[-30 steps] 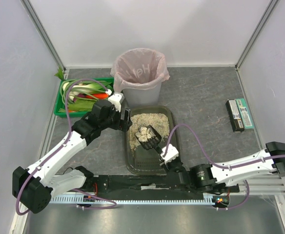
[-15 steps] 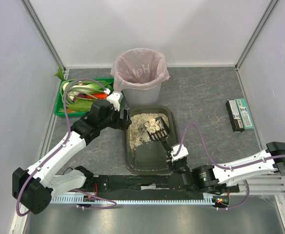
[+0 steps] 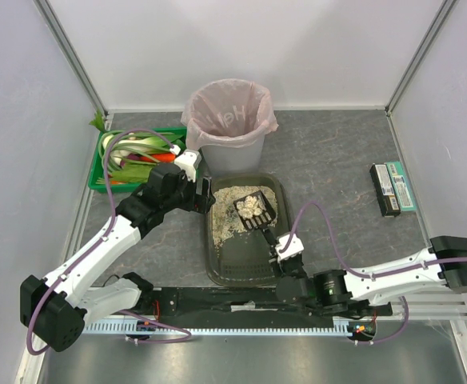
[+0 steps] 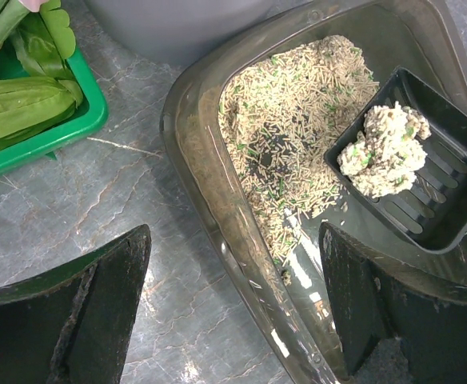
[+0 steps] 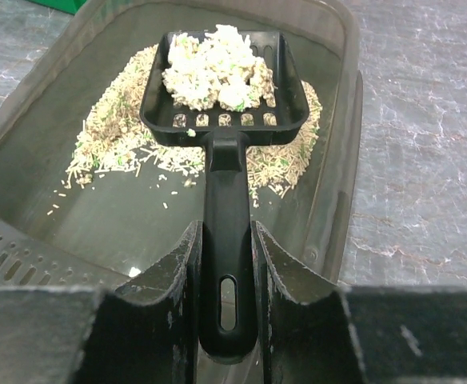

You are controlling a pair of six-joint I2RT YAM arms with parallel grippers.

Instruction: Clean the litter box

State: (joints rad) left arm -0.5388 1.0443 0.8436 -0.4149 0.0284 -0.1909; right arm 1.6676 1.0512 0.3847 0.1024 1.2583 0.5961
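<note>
Litter box [image 3: 237, 260] sits on the table [image 3: 337, 160] just before the grey bin [image 3: 233, 152]; your right gripper [image 5: 224, 248] pinches the scoop [image 5: 221, 176], clumps [image 5: 213, 72] raised, probably letting loose grains sift, while the left gripper [image 4: 237, 296] hangs spread over the box's left rim, idle.

Litter box [image 3: 237, 260]: shallow dk olive-grey plastic tray, rect. w/ rounded corners, flat on table [image 3: 337, 160], approx. centre, long axis near-to-far. Beige granular litter [image 3: 225, 218] w/ green flecks piled in far half; near half bare, ridged floor showing.
</note>
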